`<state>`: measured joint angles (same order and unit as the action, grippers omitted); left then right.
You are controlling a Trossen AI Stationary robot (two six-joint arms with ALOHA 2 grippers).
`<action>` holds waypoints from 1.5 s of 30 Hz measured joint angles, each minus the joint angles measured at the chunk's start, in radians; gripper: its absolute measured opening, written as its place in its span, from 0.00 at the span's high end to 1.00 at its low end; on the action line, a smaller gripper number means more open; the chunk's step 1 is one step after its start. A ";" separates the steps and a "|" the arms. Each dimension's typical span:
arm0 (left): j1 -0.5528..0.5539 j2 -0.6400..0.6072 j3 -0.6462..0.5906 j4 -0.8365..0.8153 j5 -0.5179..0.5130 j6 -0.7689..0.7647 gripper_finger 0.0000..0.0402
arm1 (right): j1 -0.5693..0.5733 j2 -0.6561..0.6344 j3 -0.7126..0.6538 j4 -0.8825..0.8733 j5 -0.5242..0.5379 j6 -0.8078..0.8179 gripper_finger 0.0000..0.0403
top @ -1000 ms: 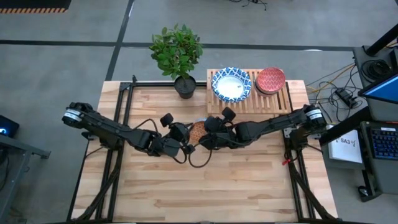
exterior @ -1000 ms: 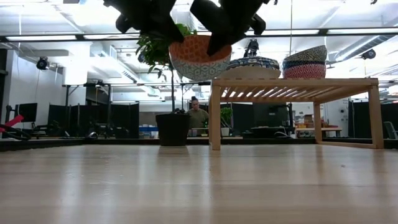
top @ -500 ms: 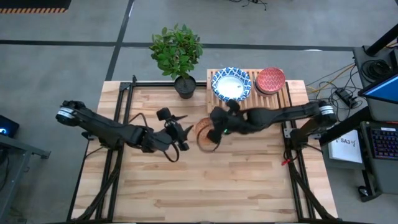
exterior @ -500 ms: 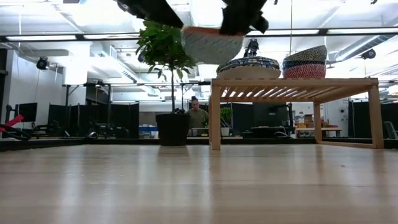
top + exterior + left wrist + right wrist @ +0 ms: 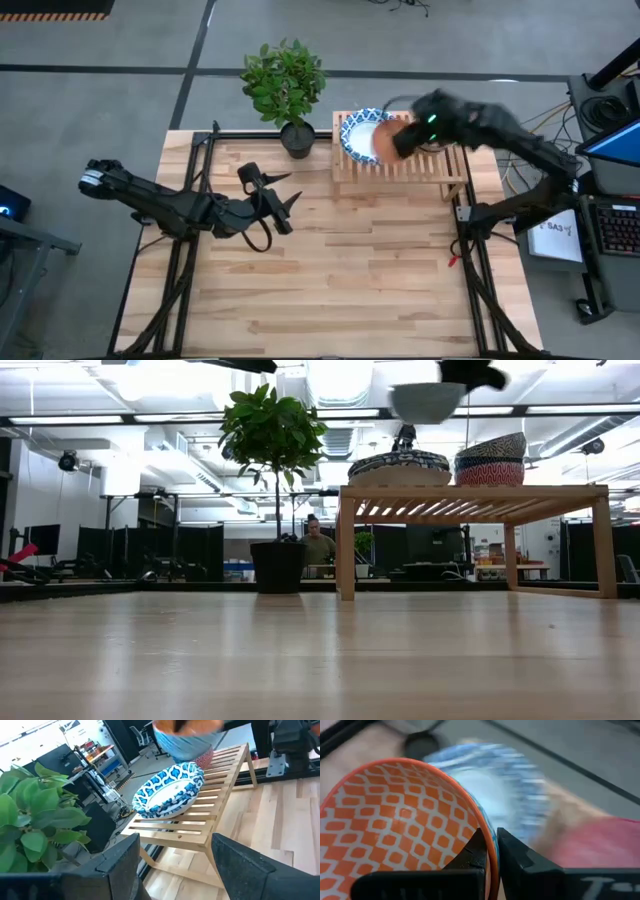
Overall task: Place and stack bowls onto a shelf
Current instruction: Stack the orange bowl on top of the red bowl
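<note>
Right now my right gripper (image 5: 492,857) is pinched on the rim of the small orange bowl (image 5: 395,830), 1 finger inside and 1 outside, as the right wrist view shows plainly. From above, that bowl (image 5: 385,138) hangs over the shelf (image 5: 440,165), partly above the blue-and-white bowl (image 5: 356,135) at the shelf's left end, and I cannot tell whether the 2 bowls touch. The right arm blurs there and covers the shelf's right end, so the pink-red bowl (image 5: 490,473) under a dark patterned bowl (image 5: 492,449) shows clearly only in the low view. In that low view the carried bowl (image 5: 428,401) sits high, clear of the stack below, and the gripper above it is cut off by the picture's edge.

My left gripper (image 5: 285,205) hovers over the bare tabletop (image 5: 330,280), well apart from the shelf, with its fingers (image 5: 242,862) spread and holding nothing. The potted plant (image 5: 286,85) stands just beside the shelf's left end. A person (image 5: 318,546) shows small in the room behind, too far to make out more.
</note>
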<state>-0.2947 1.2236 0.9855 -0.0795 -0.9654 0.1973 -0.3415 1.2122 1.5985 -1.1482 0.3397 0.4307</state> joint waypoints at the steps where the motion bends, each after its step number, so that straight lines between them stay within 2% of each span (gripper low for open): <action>1: 0.000 0.000 0.000 -0.001 0.002 -0.001 0.43 | -0.042 -0.013 0.021 -0.040 0.005 0.009 0.96; 8: 0.000 0.019 -0.001 -0.001 0.005 -0.004 0.43 | -0.318 -0.058 0.097 -0.201 -0.006 0.015 0.96; 14: 0.000 0.029 -0.001 0.000 0.005 -0.004 0.43 | -0.423 -0.025 0.094 -0.284 -0.013 -0.017 0.96; 19: 0.000 0.031 -0.001 0.000 0.004 -0.004 0.44 | -0.444 0.001 0.094 -0.287 -0.003 -0.034 0.96; 26: 0.000 0.031 -0.001 -0.003 0.004 -0.005 0.46 | -0.444 0.024 0.094 -0.296 0.028 -0.042 0.87; 32: 0.000 0.031 -0.001 -0.010 0.004 -0.021 0.46 | -0.443 0.024 0.094 -0.295 0.031 -0.048 0.86; 35: 0.000 0.031 -0.001 -0.028 0.003 -0.037 0.46 | -0.443 0.020 0.094 -0.298 0.068 -0.049 0.84; 45: 0.000 0.032 -0.001 -0.060 0.003 -0.080 0.46 | -0.443 -0.007 0.094 -0.313 0.080 -0.048 0.64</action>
<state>-0.2947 1.2552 0.9848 -0.1390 -0.9627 0.1169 -0.7841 1.2049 1.6928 -1.4612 0.4198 0.3829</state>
